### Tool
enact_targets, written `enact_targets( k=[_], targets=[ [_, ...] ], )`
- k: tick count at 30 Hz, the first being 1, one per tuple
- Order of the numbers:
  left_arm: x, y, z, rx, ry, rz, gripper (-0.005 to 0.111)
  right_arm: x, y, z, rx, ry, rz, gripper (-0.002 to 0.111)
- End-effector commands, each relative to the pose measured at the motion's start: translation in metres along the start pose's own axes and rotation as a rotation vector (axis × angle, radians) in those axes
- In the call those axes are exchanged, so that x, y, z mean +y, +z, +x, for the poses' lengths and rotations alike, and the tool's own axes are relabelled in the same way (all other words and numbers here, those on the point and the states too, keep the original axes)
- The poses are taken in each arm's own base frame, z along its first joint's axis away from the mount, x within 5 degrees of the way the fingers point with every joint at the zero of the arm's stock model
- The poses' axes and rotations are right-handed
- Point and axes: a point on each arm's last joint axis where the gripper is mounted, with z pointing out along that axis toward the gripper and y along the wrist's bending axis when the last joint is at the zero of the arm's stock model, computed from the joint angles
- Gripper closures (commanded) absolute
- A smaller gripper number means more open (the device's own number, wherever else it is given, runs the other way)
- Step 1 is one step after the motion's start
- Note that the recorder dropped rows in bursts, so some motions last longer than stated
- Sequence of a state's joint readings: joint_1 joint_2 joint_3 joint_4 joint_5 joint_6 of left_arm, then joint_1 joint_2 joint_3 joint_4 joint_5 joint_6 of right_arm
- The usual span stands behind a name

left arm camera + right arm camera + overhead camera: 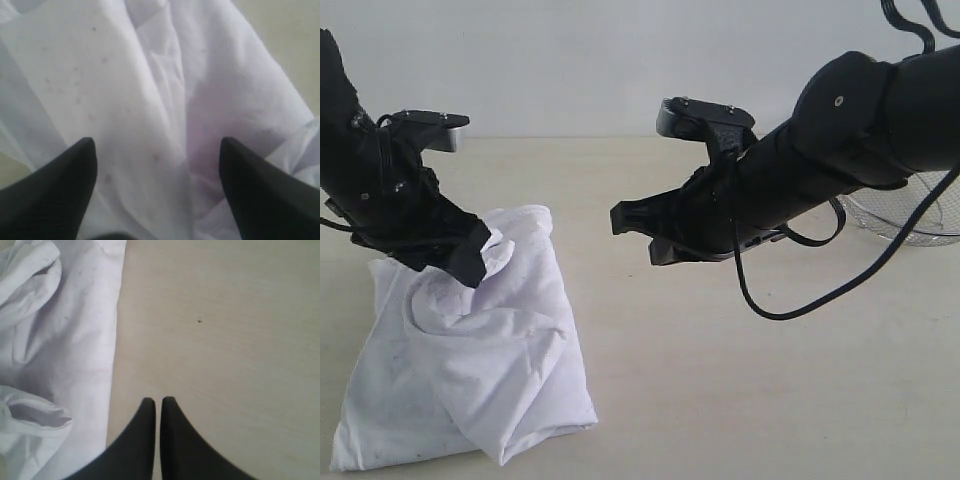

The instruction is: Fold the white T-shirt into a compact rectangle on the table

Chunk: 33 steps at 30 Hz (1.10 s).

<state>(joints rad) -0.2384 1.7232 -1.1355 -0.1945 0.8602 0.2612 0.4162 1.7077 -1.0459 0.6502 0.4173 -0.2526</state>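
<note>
The white T-shirt [470, 360] lies rumpled and partly folded at the front left of the table [740, 400], plain white side up, no red lettering showing. My left gripper [470, 260] hangs low over the shirt's far edge. In the left wrist view its fingers [75, 170] stand wide apart over the creased cloth [155, 100], open, with nothing pinched between them. My right gripper [630, 232] hovers above the bare table just right of the shirt. In the right wrist view its fingertips [158, 402] are pressed together, shut and empty, beside the shirt's straight edge [100, 340].
A silver wire-mesh basket [905, 215] stands at the back right, behind the right arm. A black cable [790, 300] loops down from the right arm toward the table. Bare table stretches right of and in front of the shirt.
</note>
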Motion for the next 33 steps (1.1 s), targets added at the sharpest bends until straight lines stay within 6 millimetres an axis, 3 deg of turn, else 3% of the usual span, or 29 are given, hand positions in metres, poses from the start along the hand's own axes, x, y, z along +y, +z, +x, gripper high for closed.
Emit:
enact_targets(
  k=[1, 9, 18, 23, 28, 33],
  targets=[
    [0.002, -0.001, -0.005, -0.046, -0.004, -0.049, 0.041, -0.002, -0.004, -0.001, -0.010, -0.015, 0.005, 0.108],
    [-0.011, 0.008, -0.008, -0.038, 0.028, -0.062, 0.041, -0.002, -0.004, -0.002, -0.023, -0.013, 0.008, 0.108],
    [-0.007, 0.029, -0.008, 0.009, 0.017, -0.093, 0.043, -0.002, -0.004, -0.002, -0.021, -0.013, 0.007, 0.108],
    [-0.005, 0.033, -0.010, 0.004, 0.041, -0.117, 0.062, -0.002, -0.004, -0.002, -0.021, -0.013, 0.007, 0.108],
    [0.003, 0.032, -0.007, 0.044, 0.097, -0.188, 0.102, -0.002, -0.004, -0.002, -0.021, -0.013, 0.007, 0.108],
    [0.018, 0.027, -0.003, 0.093, 0.058, -0.363, 0.102, -0.002, -0.004, -0.002, -0.021, -0.013, 0.007, 0.108]
  ],
)
